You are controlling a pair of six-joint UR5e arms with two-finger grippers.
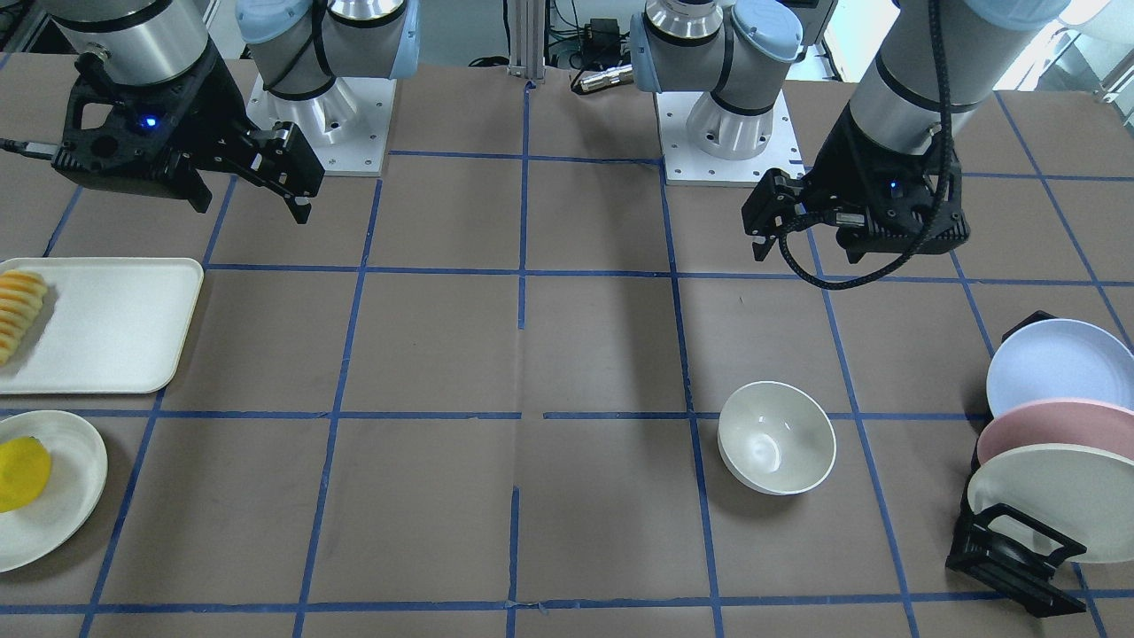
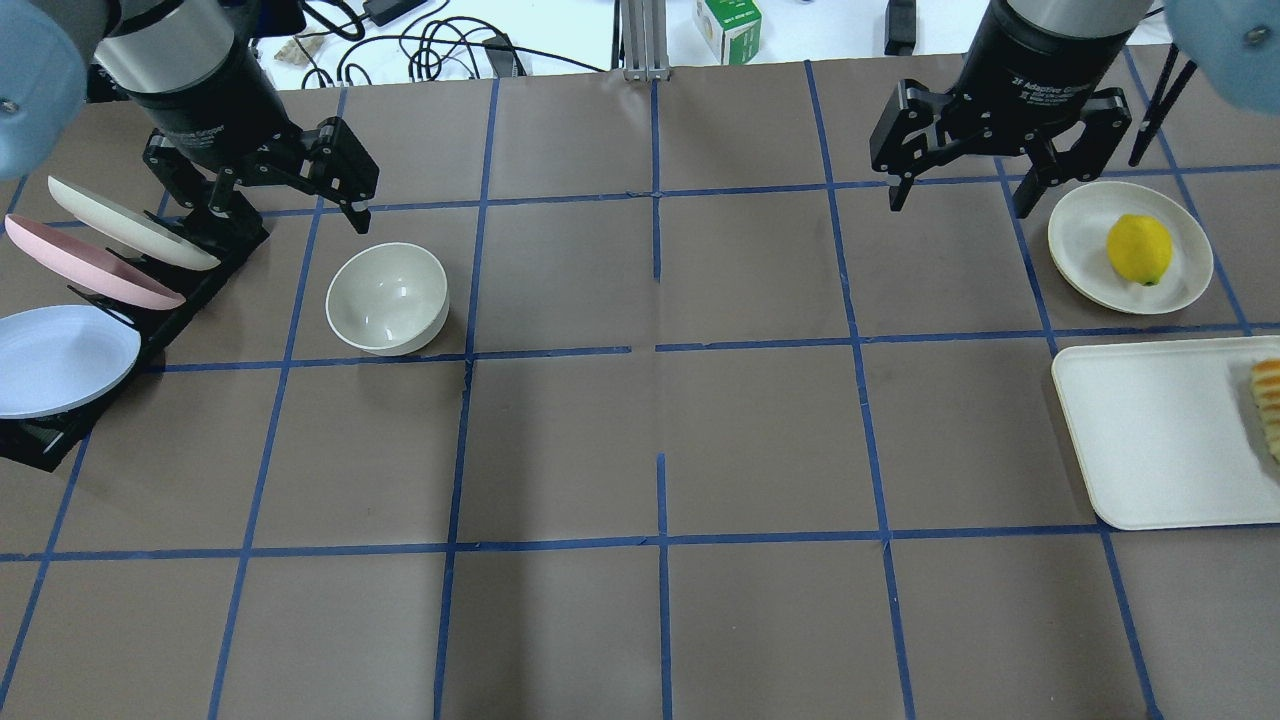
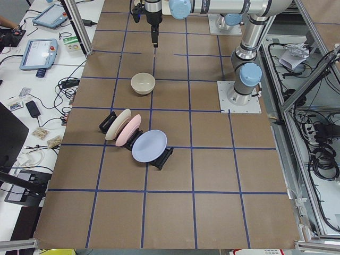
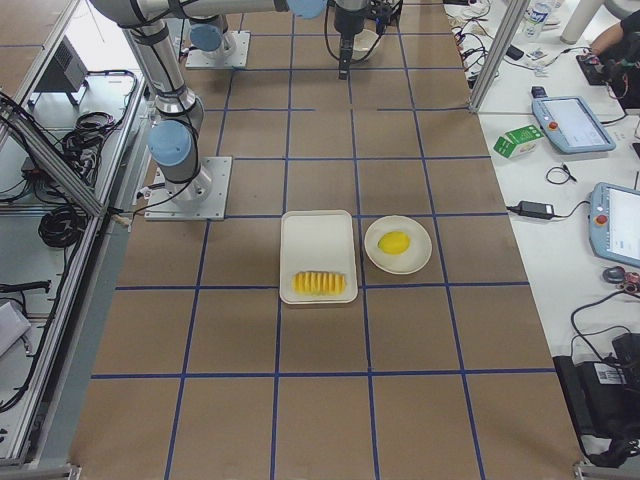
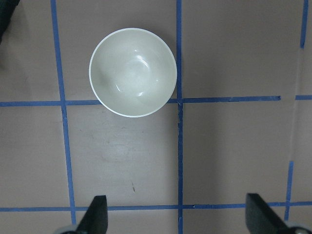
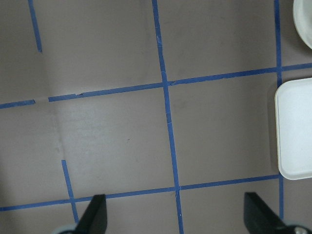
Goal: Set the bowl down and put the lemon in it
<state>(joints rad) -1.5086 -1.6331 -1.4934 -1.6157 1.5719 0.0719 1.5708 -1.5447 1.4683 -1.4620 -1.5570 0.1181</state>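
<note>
The cream-white bowl stands upright and empty on the table, also in the front view and the left wrist view. My left gripper is open and empty, held above the table just behind the bowl; its fingertips show wide apart. The yellow lemon lies on a flat cream plate at the far right, but at the far left in the front view. My right gripper is open and empty, high and just left of that plate.
A cream tray with a row of orange-yellow slices lies near the lemon plate. A black rack with three pastel plates stands left of the bowl. Blue tape lines grid the brown table.
</note>
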